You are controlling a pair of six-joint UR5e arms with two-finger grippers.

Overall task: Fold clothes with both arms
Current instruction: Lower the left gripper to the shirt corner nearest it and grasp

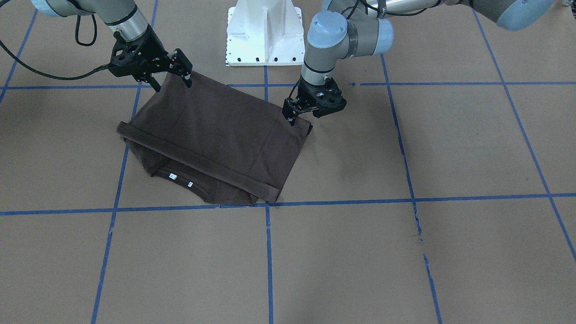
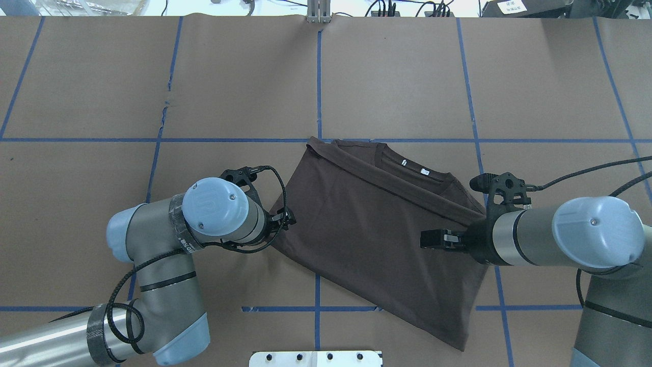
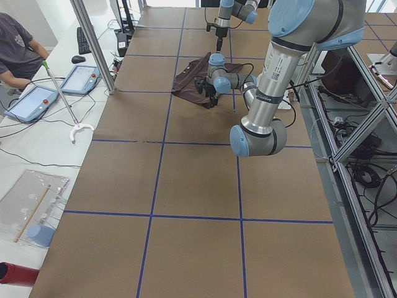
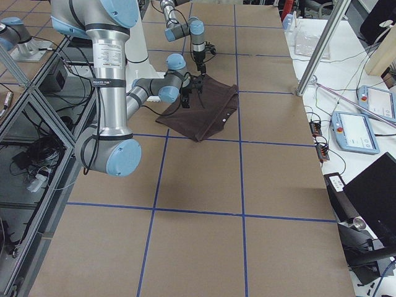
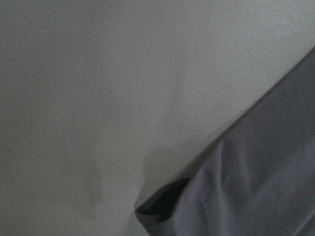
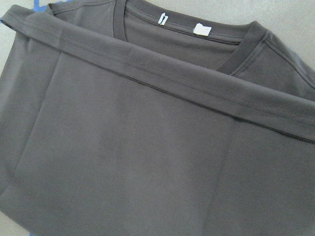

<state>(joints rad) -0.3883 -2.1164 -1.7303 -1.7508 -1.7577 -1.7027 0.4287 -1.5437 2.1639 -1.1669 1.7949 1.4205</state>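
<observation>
The dark brown-grey T-shirt (image 1: 216, 130) lies folded in half on the brown table, its hem laid across just below the collar (image 2: 412, 171); the chest print is hidden. It also shows in the overhead view (image 2: 372, 229) and fills the right wrist view (image 6: 147, 147). My right gripper (image 1: 172, 85) is open, its fingers spread above the shirt's folded corner farther from the base; overhead it sits over the shirt (image 2: 430, 238). My left gripper (image 1: 292, 118) is at the other folded corner, and it is open, though I cannot tell if it is starting to close. The left wrist view shows that shirt corner (image 5: 256, 187) slightly raised.
The white base pedestal (image 1: 264, 33) stands just behind the shirt. Blue tape lines (image 1: 268, 252) grid the table. A seated operator (image 3: 18, 49), tablets (image 3: 37, 102) and a metal post (image 3: 93, 46) are at the table's far side.
</observation>
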